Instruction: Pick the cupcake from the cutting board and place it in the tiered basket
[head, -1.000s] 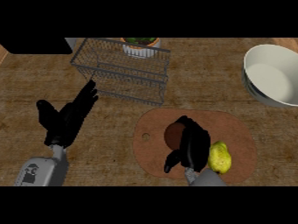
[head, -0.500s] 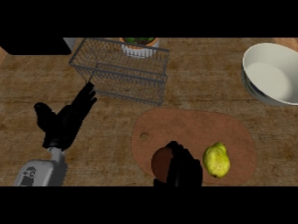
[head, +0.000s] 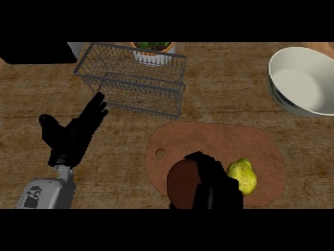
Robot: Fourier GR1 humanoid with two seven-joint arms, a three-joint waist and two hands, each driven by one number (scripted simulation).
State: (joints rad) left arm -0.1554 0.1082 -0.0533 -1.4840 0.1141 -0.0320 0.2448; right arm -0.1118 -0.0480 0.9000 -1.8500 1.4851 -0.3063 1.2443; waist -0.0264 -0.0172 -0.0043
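Observation:
The cupcake (head: pixel 179 181) is a dark brown lump at the near left part of the oval brown cutting board (head: pixel 220 139). My right hand (head: pixel 214 185) comes in from the lower edge and curls against the cupcake's right side, hiding part of it. The wire tiered basket (head: pixel 136 78) stands at the back left, well away from the cupcake. My left hand (head: pixel 72 136) rests open over the counter, fingers pointing up toward the basket's near left corner.
A yellow pear-like fruit (head: pixel 242 175) lies on the board just right of my right hand. A large white bowl (head: pixel 310 82) stands at the back right. A potted plant (head: pixel 154 49) sits behind the basket. A dark block fills the back left corner.
My right hand has drawn back toward the lower edge, and the cupcake has come with it to the board's near left. The left hand has barely moved.

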